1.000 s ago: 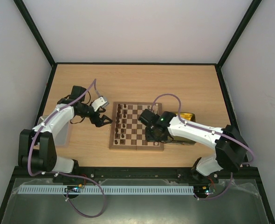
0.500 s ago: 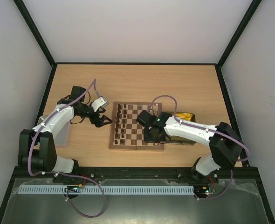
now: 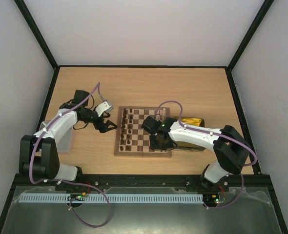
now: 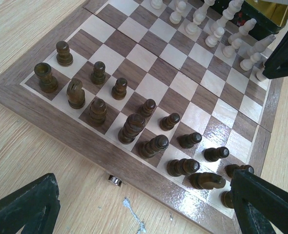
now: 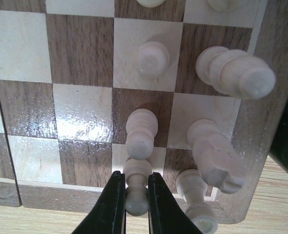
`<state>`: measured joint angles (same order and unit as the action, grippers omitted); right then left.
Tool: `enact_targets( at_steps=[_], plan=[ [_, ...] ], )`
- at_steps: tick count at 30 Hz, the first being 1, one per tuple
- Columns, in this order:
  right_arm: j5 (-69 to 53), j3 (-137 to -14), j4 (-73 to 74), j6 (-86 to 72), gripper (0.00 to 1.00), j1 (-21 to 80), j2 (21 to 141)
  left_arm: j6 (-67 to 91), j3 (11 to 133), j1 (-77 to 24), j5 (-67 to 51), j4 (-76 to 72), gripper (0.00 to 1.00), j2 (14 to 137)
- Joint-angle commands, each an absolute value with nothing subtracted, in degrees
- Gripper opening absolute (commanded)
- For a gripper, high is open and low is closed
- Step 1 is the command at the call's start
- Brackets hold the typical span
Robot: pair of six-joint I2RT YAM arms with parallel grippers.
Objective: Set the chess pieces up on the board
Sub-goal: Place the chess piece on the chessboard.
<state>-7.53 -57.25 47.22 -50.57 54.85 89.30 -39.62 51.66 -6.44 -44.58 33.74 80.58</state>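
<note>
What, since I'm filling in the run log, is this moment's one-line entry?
left claw: open, beside the board | right claw: shut on a pale piece at board's edge row | dark pieces: in two rows

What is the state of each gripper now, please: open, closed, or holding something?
Left gripper: open, holding nothing.
Right gripper: closed on a pale chess piece.

No legible text, label, brand, number or sign in any view. Checked board (image 4: 51, 118) rim and chess pieces (image 4: 133, 127): plain wood, unmarked.
</note>
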Motion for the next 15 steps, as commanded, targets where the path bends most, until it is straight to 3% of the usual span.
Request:
enact_targets(
  at_steps=[1, 15],
  plan=[
    [-6.64, -57.02, 47.13, -50.45, 0.07, 55.28, 90.59, -40.68, 50.98, -5.98, -46.22, 34.43, 0.95, 79.95],
    [-6.22, -58.41, 47.99, -49.92, 0.12, 55.23, 90.67, -40.87, 51.11, -5.89, -46.53, 34.78, 0.95, 80.03]
  ],
)
